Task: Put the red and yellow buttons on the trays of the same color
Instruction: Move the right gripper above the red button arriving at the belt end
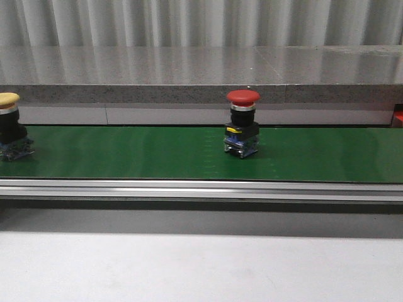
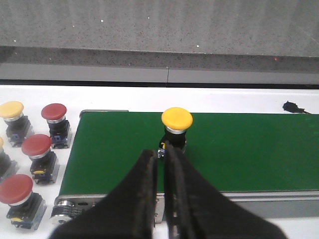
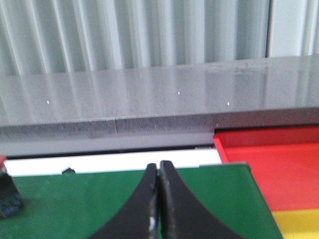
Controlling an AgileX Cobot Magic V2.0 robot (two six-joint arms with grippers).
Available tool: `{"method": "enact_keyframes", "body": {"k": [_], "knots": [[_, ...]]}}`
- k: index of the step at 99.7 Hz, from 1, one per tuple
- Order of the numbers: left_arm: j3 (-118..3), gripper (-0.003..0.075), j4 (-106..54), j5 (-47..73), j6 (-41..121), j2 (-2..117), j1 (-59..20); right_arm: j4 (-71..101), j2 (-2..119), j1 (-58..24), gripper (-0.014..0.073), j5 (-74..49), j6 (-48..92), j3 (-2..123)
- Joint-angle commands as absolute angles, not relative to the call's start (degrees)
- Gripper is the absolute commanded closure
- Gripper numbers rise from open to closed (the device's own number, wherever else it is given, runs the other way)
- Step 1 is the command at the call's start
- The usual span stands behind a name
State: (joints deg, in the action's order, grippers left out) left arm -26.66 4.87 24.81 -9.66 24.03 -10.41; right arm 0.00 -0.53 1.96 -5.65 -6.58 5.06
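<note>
Front view: red button [image 1: 242, 123] stands mid-belt, yellow button [image 1: 9, 126] at the left edge. Both grippers, left gripper [image 2: 160, 152] and right gripper [image 3: 159, 172], are closed and empty; open jaws before descending squarely over the cap.

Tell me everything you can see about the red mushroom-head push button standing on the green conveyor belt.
The red mushroom-head push button stands upright and alone near the middle of the green conveyor belt. It has a glossy red domed cap, a silver metal collar beneath, a black body with a small yellow mark, and a bluish contact block with metal terminals at its base. Only the belt touches it; neither gripper is near it in the front view.
</note>
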Motion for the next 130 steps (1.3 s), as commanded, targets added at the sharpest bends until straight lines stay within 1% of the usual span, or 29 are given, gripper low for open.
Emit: {"method": "enact_keyframes", "body": {"k": [1, 13, 25, 34, 49, 62, 69, 73, 74, 79, 91, 93, 94, 100, 106, 109, 113, 130], "knots": [[-28.14, 0.0739, 5.21, 20.15, -9.82, 24.33, -10.84, -0.55, 2.55, 2.28, 0.0659, -5.38, -7.29, 12.44], [-28.14, 0.0739, 5.21, 20.15, -9.82, 24.33, -10.84, -0.55, 11.09, 2.28, 0.0659, -15.16, -7.29, 22.21], [-28.14, 0.0739, 5.21, 20.15, -9.82, 24.33, -10.84, -0.55, 23.09, 2.28, 0.0659, -25.43, -7.29, 33.24], [-28.14, 0.0739, 5.21, 20.15, -9.82, 24.33, -10.84, 0.0, 30.68, 2.28, 0.0659, -30.62, -7.29, 39.81], [-28.14, 0.0739, 5.21, 20.15, -9.82, 24.33, -10.84, 0.95, 41.36, 2.28, 0.0659, -34.23, -7.29, 47.34], [-28.14, 0.0739, 5.21, 20.15, -9.82, 24.33, -10.84, 0.95, 46.97, 2.28, 0.0657, -33.03, -7.29, 48.58], [-28.14, 0.0739, 5.21, 20.15, -9.82, 24.33, -10.84, 0.95, 49.22, 2.28, 0.0634, -33.68, -7.23, 48.58], [-28.14, 0.0739, 5.21, 20.15, -9.82, 24.33, -10.84, 0.95, 50.17, 2.28, 0.0606, -34.37, -7.23, 48.58], [-28.14, 0.0739, 5.21, 20.15, -9.82, 24.33, -10.84, 0.95, 50.53, 2.28, 0.0583, -34.69, -7.23, 48.58], [-28.14, 0.0739, 5.21, 20.15, -9.82, 24.33, -10.84, 0.95, 51.56, 2.28, 0.0526, -35.75, -7.23, 48.58], [-28.14, 0.0739, 5.21, 20.15, -9.82, 24.33, -10.84, 0.95, 53.36, 2.28, 0.0294, -37.49, -5.48, 48.58], [-28.14, 0.0739, 5.21, 20.15, -9.82, 24.33, -10.84, 0.95, 53.58, 2.28, 0.0232, -37.77, -4.73, 48.58], [-28.14, 0.0739, 5.21, 20.15, -9.82, 24.33, -10.84, 0.95, 53.58, 2.28, 0.0232, -37.84, -4.73, 48.58], [-28.14, 0.0739, 5.21, 20.15, -9.82, 24.33, -10.84, 0.95, 53.89, 2.28, 0.0089, -38.33, -4.05, 48.58], [-28.14, 0.0739, 5.21, 20.15, -9.82, 24.33, -10.84, 0.95, 54.09, 2.28, 0.0006, -38.49, -4.05, 48.58], [-28.14, 0.0739, 5.21, 20.15, -9.82, 24.33, -10.84, 0.97, 54.09, 2.28, -0.0028, -38.49, -4.05, 48.58], [-28.14, 0.0739, 5.21, 20.15, -9.82, 24.33, -10.84, 0.97, 54.28, 2.15, -0.0048, -38.49, -3.99, 48.58], [-28.14, 0.0739, 5.21, 20.15, -9.82, 24.33, -10.84, 1.23, 57.12, -0.76, -0.0055, -37.57, -1.16, 48.58]]}}
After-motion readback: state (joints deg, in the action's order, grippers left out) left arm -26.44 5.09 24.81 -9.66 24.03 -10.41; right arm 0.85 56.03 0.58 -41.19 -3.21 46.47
